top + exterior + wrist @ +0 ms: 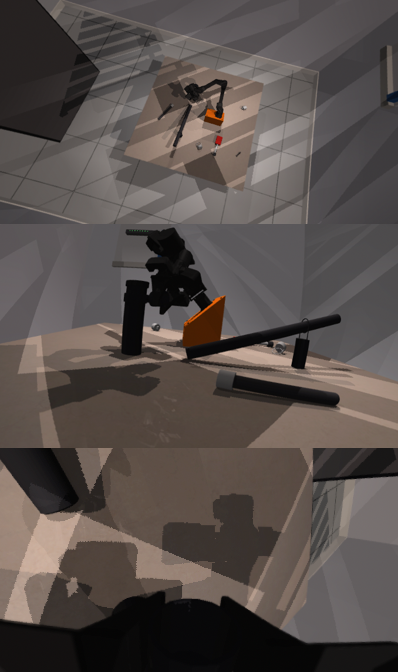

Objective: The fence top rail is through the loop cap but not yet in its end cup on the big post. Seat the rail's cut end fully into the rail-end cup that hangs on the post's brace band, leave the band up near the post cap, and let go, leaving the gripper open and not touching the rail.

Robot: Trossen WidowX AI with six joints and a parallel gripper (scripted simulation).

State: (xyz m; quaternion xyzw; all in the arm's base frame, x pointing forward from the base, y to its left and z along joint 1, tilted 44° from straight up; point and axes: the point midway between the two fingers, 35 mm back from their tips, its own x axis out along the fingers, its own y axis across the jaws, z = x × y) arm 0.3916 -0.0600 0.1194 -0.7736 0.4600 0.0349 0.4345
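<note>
The big black post (pixel 133 323) stands upright at the left of the mat. Its brace band (pixel 133 297) sits just below the post cap (pixel 137 283). The rail-end cup (pixel 151 299) (pixel 190 615) sticks out from the band toward the right. My gripper (pixel 167 301) (pixel 192 95) (pixel 193 600) is shut on this cup. The long black top rail (pixel 264 336) (pixel 182 124) slants through the loop cap (pixel 307 330) on the small post (pixel 300 353). Its cut end (pixel 191 353) (pixel 47 483) rests low on the mat, apart from the cup.
A spare black pipe with a grey end (pixel 279 389) (pixel 165 112) lies in front of the rail. The arm's orange base (pixel 205 323) (pixel 214 117) stands behind it. A red-handled tool (pixel 218 141), small grey fittings (pixel 199 145) (pixel 243 108) and a small bolt (pixel 238 153) lie on the mat.
</note>
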